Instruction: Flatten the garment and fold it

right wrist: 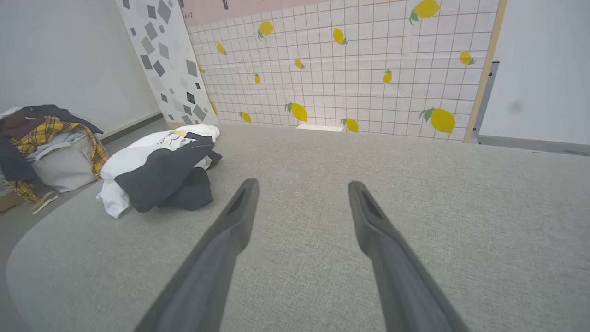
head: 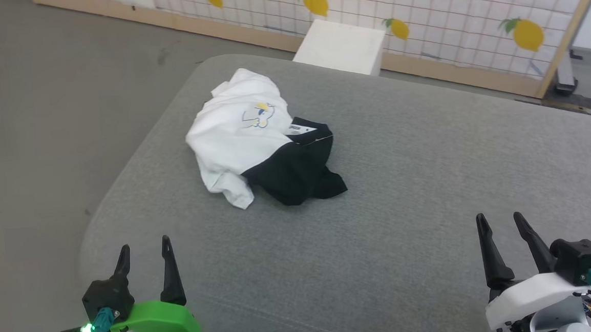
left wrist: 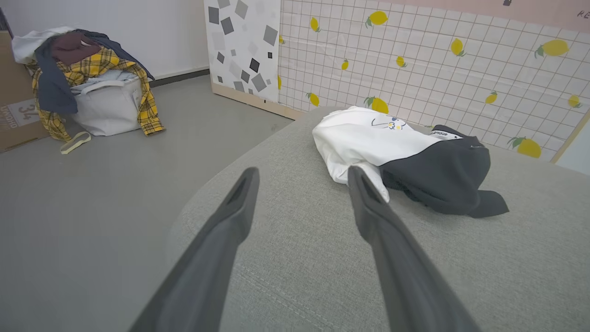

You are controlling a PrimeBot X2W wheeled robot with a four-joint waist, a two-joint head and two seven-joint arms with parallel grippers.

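Garment, a white cotton T-shirt with black sleeves and a small blue-line cartoon print with a yellow circle, lies in a crumpled heap on the grey fabric-covered surface, toward its far left part. The white body is bunched up with the print facing upward. A black sleeve is wadded against its near right side, and the neck tape shows at the top of the black mass. No part of it is spread flat and no fold has been made. By my reading the task stands at its very start: all the flattening is left to do, and the folding after it.

The left gripper, on a green-shelled wrist, hovers over the near left edge of the surface, its two dark fingers spread wide with nothing between them. The right gripper, on a white wrist, hangs at the near right, likewise spread and empty. Both are well apart from the garment, and the left one is the nearer.
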